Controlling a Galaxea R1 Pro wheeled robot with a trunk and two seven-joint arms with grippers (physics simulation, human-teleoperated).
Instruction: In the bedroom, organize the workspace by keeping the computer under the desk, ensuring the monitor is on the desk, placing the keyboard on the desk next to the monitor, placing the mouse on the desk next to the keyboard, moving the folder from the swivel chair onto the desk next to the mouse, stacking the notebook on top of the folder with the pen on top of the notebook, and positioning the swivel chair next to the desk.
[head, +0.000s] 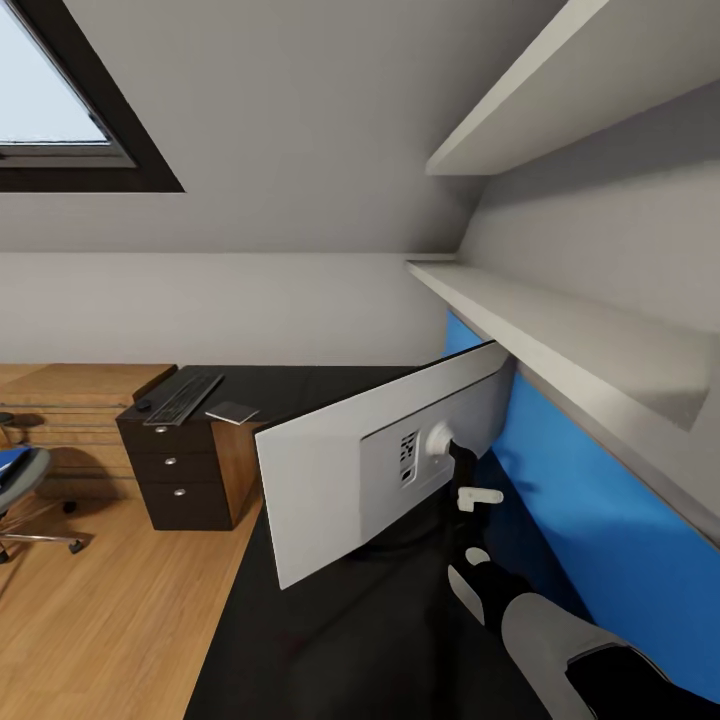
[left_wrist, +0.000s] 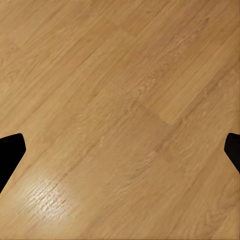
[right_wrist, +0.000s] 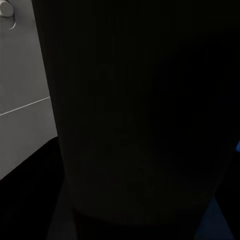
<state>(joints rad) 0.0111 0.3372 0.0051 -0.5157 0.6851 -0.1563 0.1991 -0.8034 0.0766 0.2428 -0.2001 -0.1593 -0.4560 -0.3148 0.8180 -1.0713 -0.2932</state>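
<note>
The monitor (head: 340, 480) stands on the black desk (head: 330, 650) with its pale grey back (right_wrist: 20, 100) towards me and its far end by the wall. My right gripper (head: 466, 492) reaches behind it and seems shut on its dark stand neck (right_wrist: 135, 110); the fingers are hidden. At the desk's far end lie the keyboard (head: 183, 397), the mouse (head: 144, 405) and the notebook (head: 232, 412). The swivel chair (head: 28, 478) stands at the far left, apart from the desk, with the blue folder (head: 8, 460) on its seat. My left gripper (left_wrist: 120, 150) hangs open over the wood floor.
A blue wall panel (head: 590, 520) runs behind the desk at the right, under two pale shelves (head: 560, 330). The drawer unit (head: 180, 470) with silver knobs sits below the keyboard. A skylight (head: 50, 100) is at the upper left. Wood floor (head: 120, 620) lies left of the desk.
</note>
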